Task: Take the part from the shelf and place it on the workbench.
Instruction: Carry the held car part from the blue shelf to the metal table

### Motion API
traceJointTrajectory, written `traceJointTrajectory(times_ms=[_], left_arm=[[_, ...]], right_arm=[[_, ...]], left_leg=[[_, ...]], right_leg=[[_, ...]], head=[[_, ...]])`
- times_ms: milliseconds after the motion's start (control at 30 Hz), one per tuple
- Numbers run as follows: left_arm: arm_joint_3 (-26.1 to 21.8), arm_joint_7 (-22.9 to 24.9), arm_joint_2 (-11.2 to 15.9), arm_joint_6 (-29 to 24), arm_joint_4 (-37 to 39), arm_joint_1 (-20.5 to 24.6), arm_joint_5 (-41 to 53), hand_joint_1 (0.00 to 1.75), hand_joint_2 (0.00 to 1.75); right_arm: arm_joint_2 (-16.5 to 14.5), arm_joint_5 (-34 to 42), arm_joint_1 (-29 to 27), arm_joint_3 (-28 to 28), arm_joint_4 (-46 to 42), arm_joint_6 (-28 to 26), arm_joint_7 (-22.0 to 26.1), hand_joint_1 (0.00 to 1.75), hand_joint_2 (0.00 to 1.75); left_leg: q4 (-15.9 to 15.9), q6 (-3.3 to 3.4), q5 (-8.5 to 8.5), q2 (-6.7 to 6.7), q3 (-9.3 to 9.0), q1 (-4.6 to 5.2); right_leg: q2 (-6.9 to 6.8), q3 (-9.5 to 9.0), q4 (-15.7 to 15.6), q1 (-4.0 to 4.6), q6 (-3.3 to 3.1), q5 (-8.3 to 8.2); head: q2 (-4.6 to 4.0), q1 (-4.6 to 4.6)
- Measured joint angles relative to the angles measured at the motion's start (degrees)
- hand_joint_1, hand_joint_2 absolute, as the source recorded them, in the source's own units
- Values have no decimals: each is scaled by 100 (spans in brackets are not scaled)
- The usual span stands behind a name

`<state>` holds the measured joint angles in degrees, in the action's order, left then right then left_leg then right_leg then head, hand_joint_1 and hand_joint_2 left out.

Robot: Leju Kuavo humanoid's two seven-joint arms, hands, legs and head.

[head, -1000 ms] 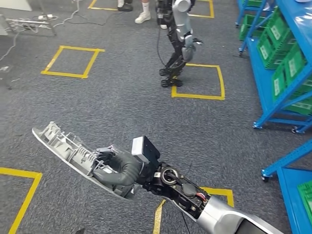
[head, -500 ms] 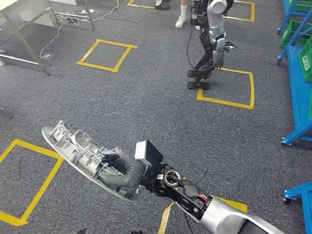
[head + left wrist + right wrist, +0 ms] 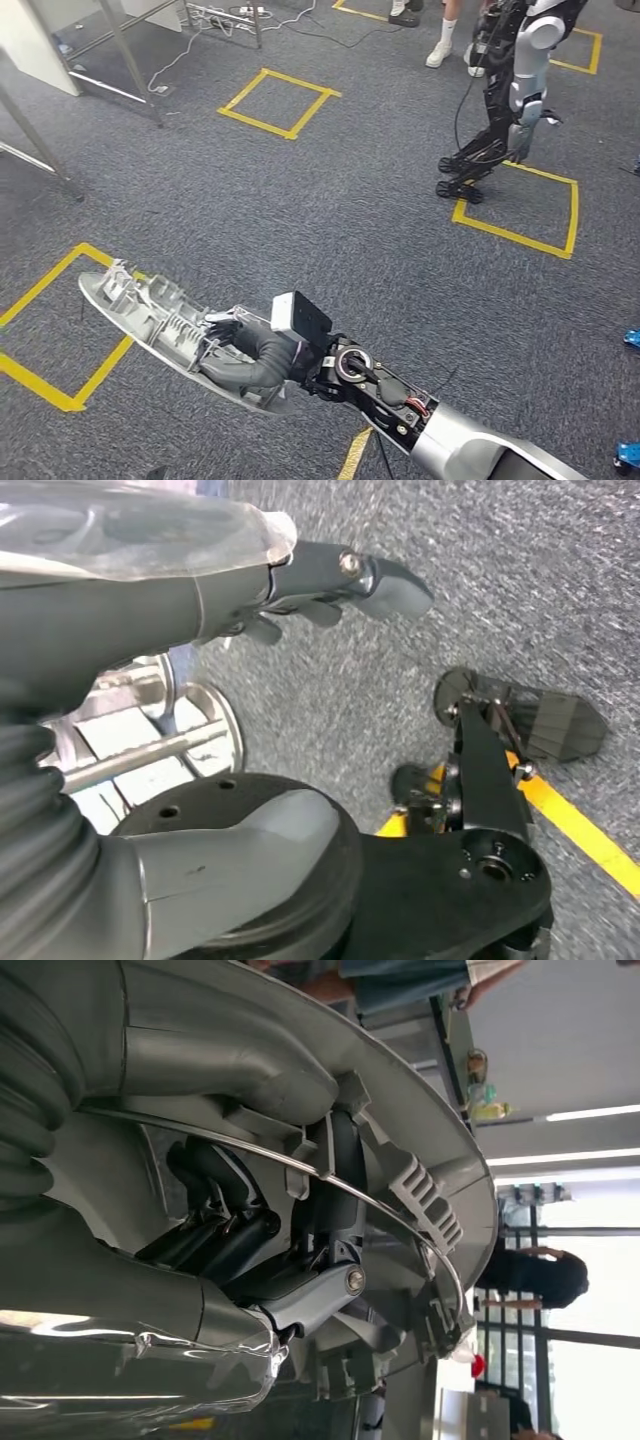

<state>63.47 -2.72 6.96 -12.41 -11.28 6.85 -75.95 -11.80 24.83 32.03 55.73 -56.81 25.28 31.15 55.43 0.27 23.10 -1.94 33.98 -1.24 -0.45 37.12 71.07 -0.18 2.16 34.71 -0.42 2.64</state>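
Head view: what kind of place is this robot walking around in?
Probably a robot test hall or training workshop: grey carpet marked with yellow taped squares, a second humanoid robot standing on one, and cables by metal table legs. The right hand carries a grey plastic part.

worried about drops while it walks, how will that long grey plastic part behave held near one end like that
The grey part probably stays stiff: it juts out straight from the right robot hand without sagging. It looks light for its length, a thin ribbed shell. Held near one end, it may lever or twist in the grip.

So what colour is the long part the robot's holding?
Light grey part, clearest in the head view.
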Motion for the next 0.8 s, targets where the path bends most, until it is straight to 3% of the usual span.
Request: traceJointTrajectory(times_ms=[33, 67, 133, 200, 233, 300, 333, 400, 467, 533, 567, 600, 633, 700, 767, 800], left_arm=[[0, 4, -1, 0, 0, -2, -3, 0, 175], [0, 9, -2, 1, 0, -4, -6, 0, 175], [0, 12, -9, 8, 0, -5, -7, 0, 175], [0, 11, -26, 15, 0, 3, -8, 0, 175], [0, 11, -33, 16, 0, 2, -9, 0, 175], [-1, 9, -36, 17, 1, -14, -16, 0, 175], [-1, 4, -37, 17, 0, -27, -21, 0, 175], [-1, -5, -44, 17, 1, -31, -30, 0, 175], [-1, -14, -53, 17, 0, -13, -33, 0, 175], [-2, -22, -55, 17, 0, -9, -34, 0, 175], [-2, -25, -54, 17, 0, -13, -33, 0, 175], [-2, -28, -52, 17, 0, -18, -33, 0, 175], [-2, -36, -49, 17, 0, -18, -31, 0, 175], [-2, -55, -49, 22, 0, -5, -20, 0, 175], [-2, -68, -56, 30, 0, 2, -5, 0, 175], [-2, -69, -58, 33, 0, -5, 1, 0, 175]], right_arm=[[0, -1, -1, 9, 2, 1, -5, 175, 175], [0, -1, 0, 18, 3, 4, -10, 175, 175], [0, -1, 6, 26, 3, 8, -17, 175, 175], [0, -1, 19, 26, 3, 11, -20, 175, 175], [0, -1, 26, 26, 3, 12, -19, 175, 175], [-2, -1, 34, 25, -2, 15, -20, 175, 175], [-4, -1, 36, 26, -5, 16, -22, 175, 175], [-11, -2, 47, 27, -13, 23, -26, 175, 175], [-12, -3, 54, 27, -11, 26, -30, 175, 175], [-11, -3, 53, 27, -8, 23, -31, 175, 175], [-11, -3, 54, 28, -8, 24, -34, 175, 175], [-11, -3, 54, 28, -9, 20, -41, 175, 175], [-11, -3, 56, 29, -11, 13, -51, 175, 175], [-11, 2, 65, 28, -15, -8, -83, 175, 175], [-11, 88, 71, 25, -19, -7, -121, 175, 175], [-11, 184, 73, 23, -21, 9, -145, 175, 175]], left_leg=[[0, 4, -4, -76, 5, 4], [1, 3, -10, -156, 6, 6], [1, -9, -24, -314, 8, 2], [9, -51, -50, -458, 40, 0], [6, -85, -70, -526, 64, -9], [-37, -170, -124, -668, 103, -31], [-37, -198, -126, -640, 117, -32], [243, -236, 61, -338, 263, -12], [978, -272, 453, 14, 602, -10], [1551, -313, 652, 112, 847, -19], [1533, -324, 597, 136, 812, -21], [1294, -329, 454, 174, 662, -21], [891, -326, 270, 258, 426, -20], [179, -274, 56, 480, 37, 21], [-26, -185, 46, 537, -50, 58], [-21, -139, 38, 471, -36, 52]], right_leg=[[16, 77, 153, 0, -8, 7], [33, 47, 74, 1, -26, -97], [196, -279, -633, 1, -88, -512], [508, -594, -1338, -14, -150, -779], [605, -662, -1506, -13, -167, -816], [540, -692, -1593, -7, -193, -825], [461, -711, -1634, -15, -215, -851], [282, -746, -1725, -40, -267, -907], [90, -745, -1750, -25, -292, -923], [-96, -733, -1747, -13, -295, -918], [-182, -731, -1744, -12, -294, -912], [-260, -732, -1739, -12, -288, -904], [-333, -735, -1728, -12, -272, -891], [-453, -731, -1691, 24, -219, -851], [-541, -731, -1670, 64, -167, -823], [-577, -739, -1665, 67, -146, -815]], head=[[0, 0], [0, 0], [0, 1], [0, -1], [0, -1], [0, -7], [0, -11], [0, 4], [0, 24], [0, 24], [0, 25], [0, 25], [0, 25], [0, 21], [0, 10], [0, 3]])
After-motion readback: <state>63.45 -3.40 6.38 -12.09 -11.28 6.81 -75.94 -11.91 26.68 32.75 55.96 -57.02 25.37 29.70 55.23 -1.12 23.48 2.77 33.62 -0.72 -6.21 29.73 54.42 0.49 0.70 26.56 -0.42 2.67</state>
